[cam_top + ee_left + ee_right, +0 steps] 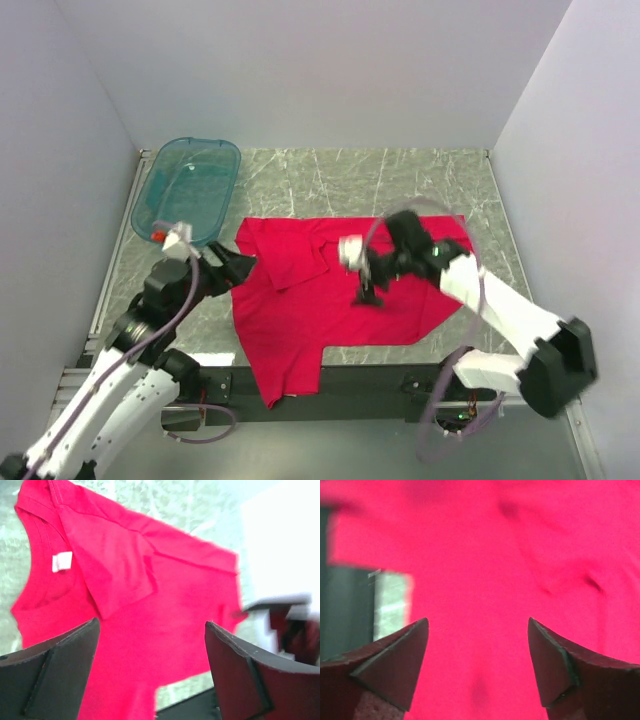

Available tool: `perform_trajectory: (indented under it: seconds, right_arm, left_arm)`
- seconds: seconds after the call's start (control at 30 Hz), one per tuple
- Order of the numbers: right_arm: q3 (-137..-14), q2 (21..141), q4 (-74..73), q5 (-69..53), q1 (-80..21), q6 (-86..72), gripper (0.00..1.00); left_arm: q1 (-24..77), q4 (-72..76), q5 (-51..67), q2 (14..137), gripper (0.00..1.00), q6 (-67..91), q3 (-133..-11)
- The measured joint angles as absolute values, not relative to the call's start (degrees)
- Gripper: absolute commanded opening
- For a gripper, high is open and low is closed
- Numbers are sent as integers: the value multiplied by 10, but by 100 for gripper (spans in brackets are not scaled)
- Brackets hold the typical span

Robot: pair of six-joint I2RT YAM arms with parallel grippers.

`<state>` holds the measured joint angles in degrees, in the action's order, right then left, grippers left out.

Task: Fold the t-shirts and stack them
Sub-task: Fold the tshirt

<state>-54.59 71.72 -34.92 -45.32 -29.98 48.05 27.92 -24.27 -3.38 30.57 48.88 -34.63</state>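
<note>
A bright red t-shirt (300,320) lies spread on the marble table, one sleeve folded over its chest and the other hanging over the near edge. In the left wrist view the t-shirt (165,595) shows its neckline and a white label (62,561). My left gripper (237,268) hovers at the shirt's left edge; its jaws (152,622) stand wide open and hold nothing. My right gripper (367,292) hangs above the middle of the shirt. It too is open (478,620), with only red t-shirt (480,555) fabric below it.
A translucent teal plastic tub (195,144) stands at the back left of the table, just beyond the left arm. White walls close in the table on three sides. The black front rail (370,378) runs along the near edge.
</note>
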Motion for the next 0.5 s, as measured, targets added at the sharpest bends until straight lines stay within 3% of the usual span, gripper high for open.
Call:
perform_trajectory:
  seconds: [0.13, 0.3, 0.5]
  right_arm:
    - [-484, 675, -362, -447, -480, 568, 84]
    - [-495, 790, -326, -374, -715, 570, 68]
    - [-552, 884, -298, -313, -850, 526, 63]
  left_arm:
    - [279, -301, -44, 210, 92, 533, -338]
    - [279, -368, -73, 130, 91, 561, -343]
    - [280, -405, -107, 70, 91, 567, -388]
